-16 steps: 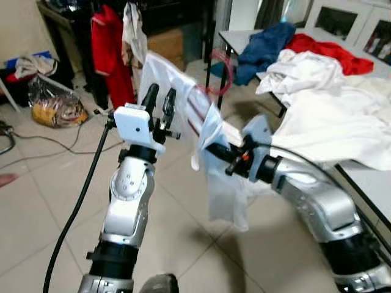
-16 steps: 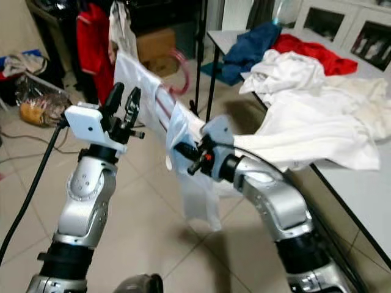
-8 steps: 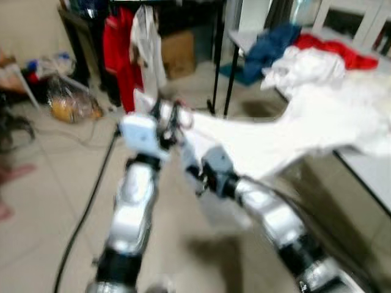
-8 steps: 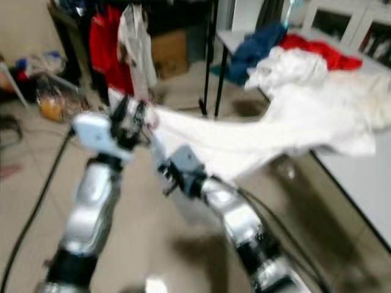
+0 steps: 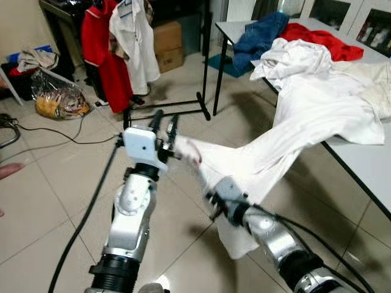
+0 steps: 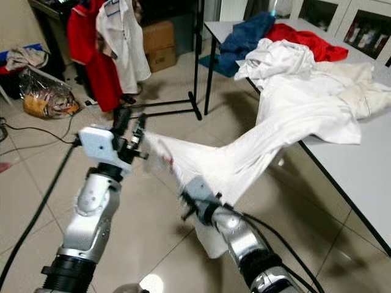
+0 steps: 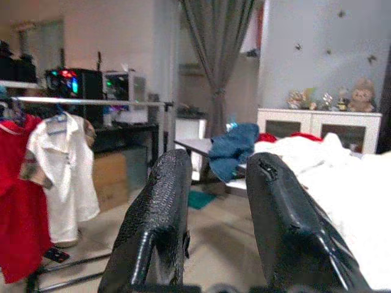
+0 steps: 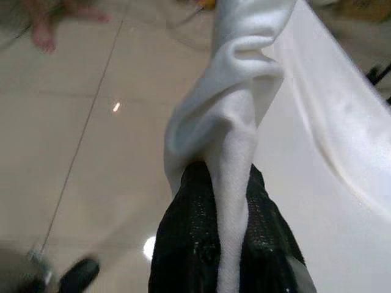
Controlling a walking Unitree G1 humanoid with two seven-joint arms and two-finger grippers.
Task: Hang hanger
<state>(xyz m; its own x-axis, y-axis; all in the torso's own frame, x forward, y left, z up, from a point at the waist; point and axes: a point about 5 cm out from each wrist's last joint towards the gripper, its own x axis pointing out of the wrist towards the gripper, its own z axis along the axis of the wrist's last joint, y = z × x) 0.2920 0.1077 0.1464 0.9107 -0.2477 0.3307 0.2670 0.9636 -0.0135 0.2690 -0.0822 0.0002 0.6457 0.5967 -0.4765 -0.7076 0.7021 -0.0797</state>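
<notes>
The left gripper (image 5: 164,125) is held raised, fingers parted and empty. A pinkish hanger (image 5: 194,152), only faintly made out, lies inside the white shirt (image 5: 287,131), which is pinched by the right gripper (image 8: 221,201). The shirt's tail lies on the table (image 5: 366,168) among the piled clothes.

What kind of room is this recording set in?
Probably a lived-in room at home used for sorting laundry: a clothes rack with a hung red garment, a table piled with clothes, and curtains.
</notes>
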